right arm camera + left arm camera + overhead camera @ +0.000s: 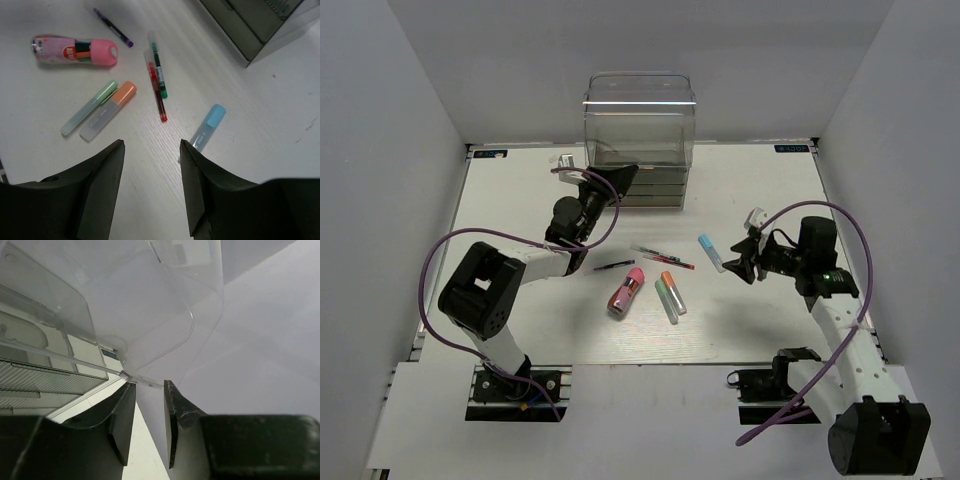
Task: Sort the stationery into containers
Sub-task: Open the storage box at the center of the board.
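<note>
The clear organizer (638,120) stands at the back, a tall bin above greyish drawers. My left gripper (618,182) is at the middle of the bin's front rim. In the left wrist view the gripper (148,385) is open by a narrow gap, with the bin's clear rim (141,379) right at the fingertips. My right gripper (740,262) is open and empty above the table. In its view (152,142) a light-blue marker (207,125) lies just beyond the right fingertip. A pink-and-silver tube (75,50), a green marker (90,107), an orange-capped marker (107,111) and thin pens (157,85) lie further out.
A thin dark pen (614,266) lies left of the other pens. The organizer's drawers (250,25) show at the top right of the right wrist view. Grey walls enclose the table on three sides.
</note>
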{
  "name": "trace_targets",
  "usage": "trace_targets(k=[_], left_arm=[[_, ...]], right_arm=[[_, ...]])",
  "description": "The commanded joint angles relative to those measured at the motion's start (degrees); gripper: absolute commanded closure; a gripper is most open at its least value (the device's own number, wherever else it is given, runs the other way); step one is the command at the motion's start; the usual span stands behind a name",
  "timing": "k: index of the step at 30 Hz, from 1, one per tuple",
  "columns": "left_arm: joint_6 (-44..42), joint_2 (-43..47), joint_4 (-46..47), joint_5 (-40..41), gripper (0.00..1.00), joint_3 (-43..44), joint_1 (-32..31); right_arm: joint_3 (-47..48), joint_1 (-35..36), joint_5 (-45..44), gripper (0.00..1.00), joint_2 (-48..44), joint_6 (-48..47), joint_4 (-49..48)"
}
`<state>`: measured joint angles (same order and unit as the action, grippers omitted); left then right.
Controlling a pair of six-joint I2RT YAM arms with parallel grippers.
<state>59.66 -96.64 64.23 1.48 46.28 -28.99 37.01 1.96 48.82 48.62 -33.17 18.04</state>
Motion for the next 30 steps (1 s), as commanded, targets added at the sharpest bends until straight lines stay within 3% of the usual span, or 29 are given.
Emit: trace_targets(k=[1,6,8,12,17,30], left_arm=[[-1.0,3.8,2.2,1.0,0.6,1.0,0.8],[-2.1,3.8,2.7,1.0,0.59,1.5,0.8],[-2.1,3.8,2.7,1.0,0.59,1.5,0.8],[-2.6,3.8,2.7,1.0,0.59,1.5,0.8],[-2.6,3.8,2.7,1.0,0.61,1.5,0.8],[-3.7,3.3,6.3,2.0,0.64,1.5,0.8]], right_arm=[[3.9,2.0,4.0,0.45,2.6,-3.2,1.9],[5.7,5.3,3.0,0.31,5.5,-6.4,1.6],[6.6,7.6,1.8,0.1,7.4,-9.4,1.8],[9.8,11.6,-1.5,0.1,12.0,-15.5,3.7],[12.5,17.7,-6.6,0.1,18.3,-15.7,3.4],[7.7,29.4,-20.5,0.11,20.4,-13.1,-7.2]])
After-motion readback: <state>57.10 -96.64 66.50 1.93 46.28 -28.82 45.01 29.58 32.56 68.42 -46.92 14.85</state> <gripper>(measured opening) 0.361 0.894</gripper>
